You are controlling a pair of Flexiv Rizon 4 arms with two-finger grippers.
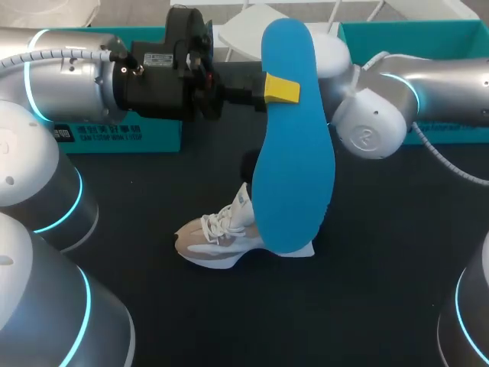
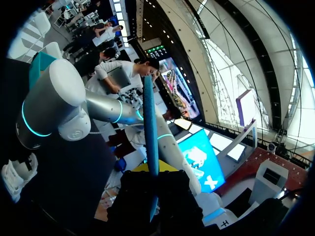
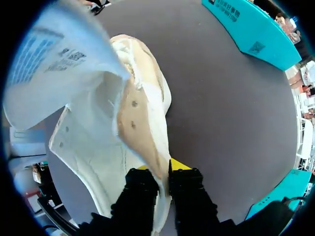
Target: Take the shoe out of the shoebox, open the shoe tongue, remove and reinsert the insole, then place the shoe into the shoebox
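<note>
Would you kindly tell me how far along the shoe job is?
Done: the shoe stands on the table, insole out. In hand: left gripper holds the blue insole aloft, right gripper pinches the shoe's edge. Remaining: reinsert it, return the shoe to the shoebox.

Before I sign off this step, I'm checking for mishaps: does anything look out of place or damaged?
Nothing spilled or damaged. The blue insole is out of the shoe, held on end above it by the left gripper; the right gripper pinches the shoe's upper. That fits the task.
</note>
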